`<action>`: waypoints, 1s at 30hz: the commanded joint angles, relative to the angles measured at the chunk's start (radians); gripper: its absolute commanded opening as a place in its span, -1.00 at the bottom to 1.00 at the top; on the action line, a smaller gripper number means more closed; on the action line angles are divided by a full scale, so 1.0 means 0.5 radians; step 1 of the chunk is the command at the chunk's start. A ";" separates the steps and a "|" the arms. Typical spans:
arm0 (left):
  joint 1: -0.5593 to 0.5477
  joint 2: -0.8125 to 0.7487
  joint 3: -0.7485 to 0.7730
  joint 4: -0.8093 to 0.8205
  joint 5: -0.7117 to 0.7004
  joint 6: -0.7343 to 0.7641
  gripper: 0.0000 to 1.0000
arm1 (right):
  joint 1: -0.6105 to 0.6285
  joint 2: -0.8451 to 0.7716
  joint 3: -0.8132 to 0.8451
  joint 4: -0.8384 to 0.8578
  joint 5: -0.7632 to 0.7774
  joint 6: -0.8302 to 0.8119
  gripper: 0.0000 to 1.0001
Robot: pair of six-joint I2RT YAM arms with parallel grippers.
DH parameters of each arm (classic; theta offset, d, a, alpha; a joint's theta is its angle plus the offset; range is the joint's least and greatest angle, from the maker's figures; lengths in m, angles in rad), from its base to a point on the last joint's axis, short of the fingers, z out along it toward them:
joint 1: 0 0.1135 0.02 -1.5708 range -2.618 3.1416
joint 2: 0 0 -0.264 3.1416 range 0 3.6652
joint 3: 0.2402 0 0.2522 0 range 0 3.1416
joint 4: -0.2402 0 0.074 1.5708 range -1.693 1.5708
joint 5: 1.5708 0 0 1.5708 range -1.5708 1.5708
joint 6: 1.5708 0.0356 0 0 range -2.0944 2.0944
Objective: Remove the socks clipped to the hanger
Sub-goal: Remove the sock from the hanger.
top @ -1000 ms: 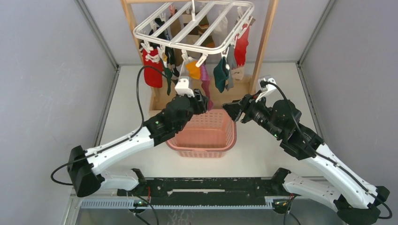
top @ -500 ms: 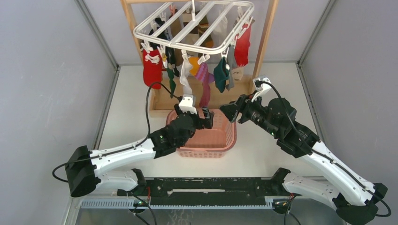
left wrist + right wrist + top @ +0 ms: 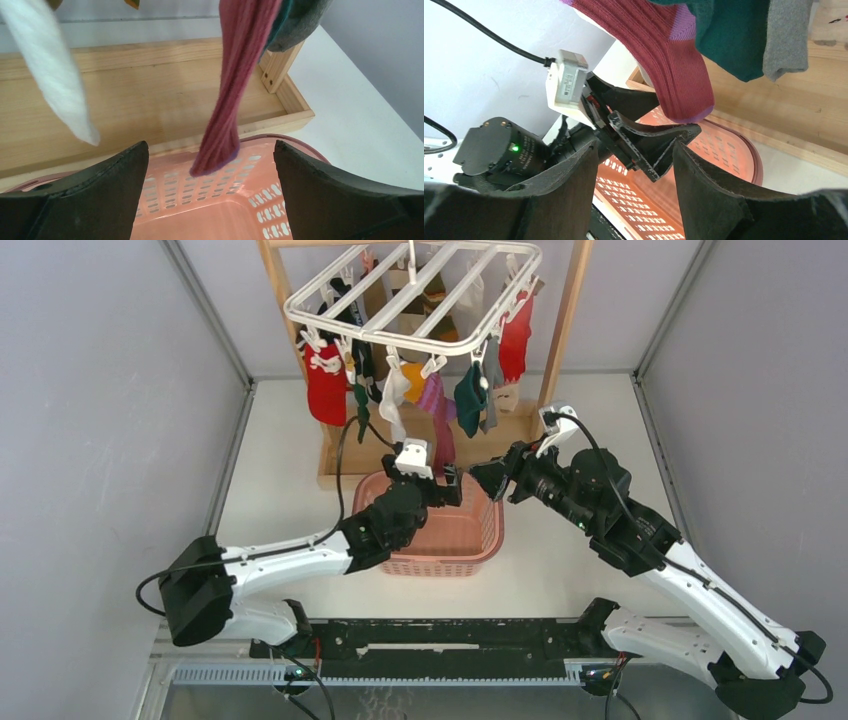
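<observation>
- The left pincer is gaping wide and empty, having just dropped from the hanger to the basket.
- A magenta sock is dangling before it; the socks are hanging clipped, so plenty is remaining.
- The right pincer is hovering half-open, holding nothing.

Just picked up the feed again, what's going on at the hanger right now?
Both arms are at the hanger. The left gripper hangs over the pink basket, its fingers wide open and empty, right below the magenta sock, which is clipped on. The right gripper sits beside it, open too, holding nothing. Plenty of socks are left on the clips.
</observation>
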 commanded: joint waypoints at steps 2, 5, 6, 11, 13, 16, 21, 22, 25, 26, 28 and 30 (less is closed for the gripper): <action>-0.002 0.148 0.153 0.214 -0.073 0.121 0.96 | -0.025 -0.025 0.007 0.016 -0.005 -0.006 0.28; 0.011 0.234 0.218 0.271 -0.110 0.130 0.95 | -0.034 -0.048 0.009 -0.006 -0.003 -0.011 0.28; 0.016 0.264 0.246 0.282 -0.117 0.132 0.95 | -0.039 -0.055 0.008 -0.015 0.002 -0.011 0.28; 0.084 0.371 0.342 0.369 -0.035 0.117 0.55 | -0.063 -0.092 0.007 -0.075 0.016 -0.025 0.28; 0.110 0.393 0.380 0.367 -0.002 0.099 0.26 | -0.071 -0.107 0.007 -0.090 0.021 -0.030 0.28; 0.130 0.393 0.410 0.329 0.036 0.087 -0.18 | -0.082 -0.137 -0.007 -0.101 0.021 -0.032 0.28; 0.133 0.273 0.374 0.168 0.066 0.047 -0.99 | -0.103 -0.167 -0.049 -0.085 -0.015 -0.016 0.28; 0.132 0.229 0.352 0.126 0.068 0.034 -1.00 | -0.103 -0.166 -0.049 -0.078 -0.022 -0.015 0.28; 0.131 0.092 0.293 -0.010 0.091 -0.011 -1.00 | -0.091 -0.152 -0.049 -0.029 -0.127 -0.031 0.29; 0.126 0.053 0.277 -0.054 0.093 -0.018 -1.00 | -0.076 -0.149 -0.049 0.000 -0.161 -0.040 0.29; 0.116 -0.047 0.233 -0.123 0.097 -0.028 -1.00 | -0.024 -0.146 -0.050 0.078 -0.182 -0.052 0.29; 0.111 -0.120 0.198 -0.195 0.099 -0.044 -1.00 | 0.037 -0.130 -0.024 0.139 -0.164 -0.061 0.29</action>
